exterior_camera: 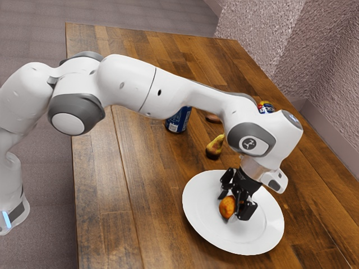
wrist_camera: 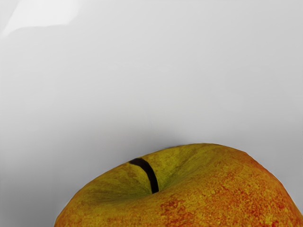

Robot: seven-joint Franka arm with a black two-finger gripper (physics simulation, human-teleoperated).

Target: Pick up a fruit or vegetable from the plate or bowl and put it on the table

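Note:
In the exterior view my gripper (exterior_camera: 233, 205) is low over the white plate (exterior_camera: 196, 224), pointing down at a small orange-red apple (exterior_camera: 227, 207). The apple sits at the gripper, partly covered by its black parts; whether it is gripped cannot be made out. The wrist view has the yellow-red apple (wrist_camera: 208, 189) large at the lower edge, its dark stem showing, with the pale plate surface (wrist_camera: 142, 80) behind it.
A pear (exterior_camera: 214, 147) lies on the wooden table (exterior_camera: 151, 185) just beyond the plate. Farther back stand a blue can (exterior_camera: 177, 121) and, partly behind the arm, a colourful can (exterior_camera: 266, 107). A brownish item (exterior_camera: 212, 118) lies near the blue can.

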